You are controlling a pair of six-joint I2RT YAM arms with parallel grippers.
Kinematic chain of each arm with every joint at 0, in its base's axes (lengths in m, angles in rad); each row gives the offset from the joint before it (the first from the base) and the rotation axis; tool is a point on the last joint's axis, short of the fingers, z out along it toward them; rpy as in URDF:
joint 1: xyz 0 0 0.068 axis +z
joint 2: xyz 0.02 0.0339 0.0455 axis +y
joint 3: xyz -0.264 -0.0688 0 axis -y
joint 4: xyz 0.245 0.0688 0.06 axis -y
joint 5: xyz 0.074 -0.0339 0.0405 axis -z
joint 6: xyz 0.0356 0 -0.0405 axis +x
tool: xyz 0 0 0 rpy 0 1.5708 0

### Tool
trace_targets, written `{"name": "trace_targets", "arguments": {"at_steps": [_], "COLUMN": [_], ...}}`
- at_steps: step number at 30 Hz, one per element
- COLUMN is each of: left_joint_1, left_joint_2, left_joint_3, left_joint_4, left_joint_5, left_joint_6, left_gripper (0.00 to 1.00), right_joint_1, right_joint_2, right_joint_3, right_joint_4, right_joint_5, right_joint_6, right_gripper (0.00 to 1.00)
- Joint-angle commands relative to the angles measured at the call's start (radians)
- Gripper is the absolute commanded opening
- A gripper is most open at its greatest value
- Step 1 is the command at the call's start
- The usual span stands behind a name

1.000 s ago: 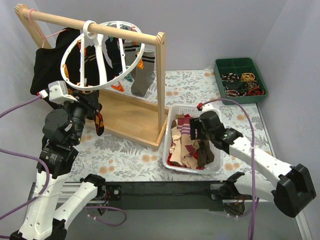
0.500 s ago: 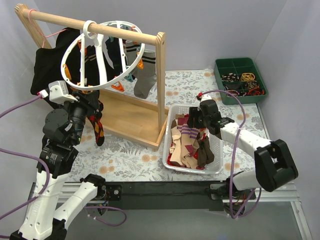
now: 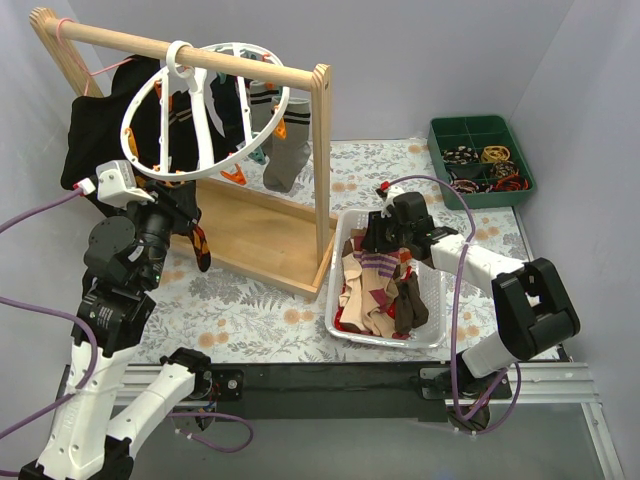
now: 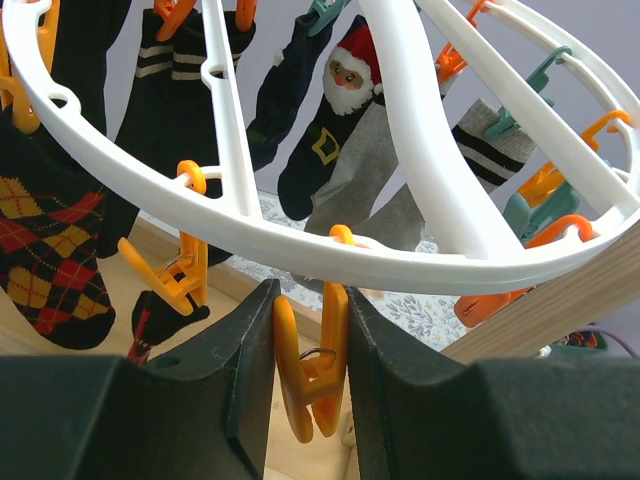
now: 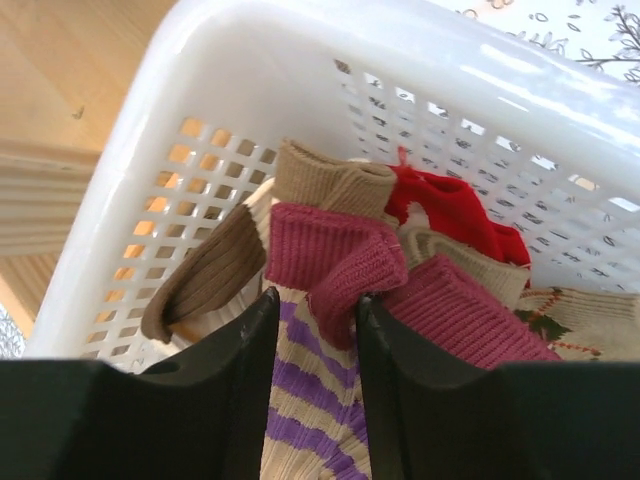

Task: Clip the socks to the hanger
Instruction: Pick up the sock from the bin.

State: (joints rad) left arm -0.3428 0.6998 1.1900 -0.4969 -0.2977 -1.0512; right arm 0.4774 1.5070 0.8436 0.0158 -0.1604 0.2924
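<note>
Item 1, your left pincer (image 4: 307, 300): set narrow, its two fingers pressed against either side of an orange clothespin (image 4: 287, 365), which hangs from the white ring of the hanger (image 4: 300, 245) just above the fingertips. A second orange clothespin (image 4: 180, 270) dangles from the same ring just left of the pincer. Already clipped to the hanger: an argyle sock (image 4: 45, 260) up and to the left of the pincer, a Santa-printed sock (image 4: 340, 110) above and beyond it, and a grey sock (image 4: 370, 190) beside that one. The hanger hooks over the wooden rail stand (image 3: 250, 70).

Item 2, your right pincer (image 5: 312, 310): narrow, gripping the maroon-cuffed purple-striped sock (image 5: 320, 250), whose folded cuff bulges just past the fingertips. Beyond that cuff lies a beige sock (image 5: 330, 180); to the right of it a red sock (image 5: 450, 205); to the left of the pincer a brown ribbed sock (image 5: 205, 280).

All four lie in the white basket (image 5: 250, 60), whose perforated wall rises beyond the pincer. The basket sits on the floral surface (image 3: 250, 300).
</note>
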Motion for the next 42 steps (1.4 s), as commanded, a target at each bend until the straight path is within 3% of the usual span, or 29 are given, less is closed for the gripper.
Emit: {"name": "trace_targets", "arguments": {"at_steps": [1, 3, 8, 13, 24, 33, 37, 42], "left_joint_1": [-0.002, -0.001, -0.002, -0.002, -0.002, -0.002, -0.001, -0.002], "left_joint_2": [-0.005, -0.003, -0.002, -0.003, 0.003, 0.001, 0.001, 0.004], "left_joint_3": [0.023, 0.025, 0.029, 0.033, 0.037, 0.028, 0.031, 0.034], "left_joint_4": [-0.114, -0.112, -0.115, -0.118, -0.121, -0.126, -0.129, -0.129], "left_joint_5": [0.019, 0.020, 0.026, 0.028, 0.035, 0.051, 0.054, 0.057], "left_joint_6": [0.016, 0.013, 0.010, 0.003, -0.006, -0.021, -0.023, -0.029], "left_gripper": [0.13, 0.13, 0.13, 0.13, 0.13, 0.13, 0.13, 0.13], "right_joint_1": [0.000, -0.002, -0.002, -0.006, 0.058, 0.187, 0.205, 0.213], "right_joint_2": [-0.042, -0.034, 0.015, -0.027, -0.419, -0.432, -0.407, -0.421], "right_joint_3": [0.011, 0.008, 0.026, 0.016, -0.029, -0.202, -0.228, -0.209], "right_joint_4": [0.036, 0.038, 0.036, 0.023, -0.120, -0.203, -0.232, -0.270], "right_joint_5": [-0.065, -0.050, -0.021, -0.021, -0.114, -0.065, -0.094, 0.005], "right_joint_6": [-0.009, -0.012, -0.035, -0.081, -0.283, -0.276, -0.222, -0.237], "right_gripper": [0.32, 0.27, 0.28, 0.01, 0.01, 0.01, 0.14, 0.34]}}
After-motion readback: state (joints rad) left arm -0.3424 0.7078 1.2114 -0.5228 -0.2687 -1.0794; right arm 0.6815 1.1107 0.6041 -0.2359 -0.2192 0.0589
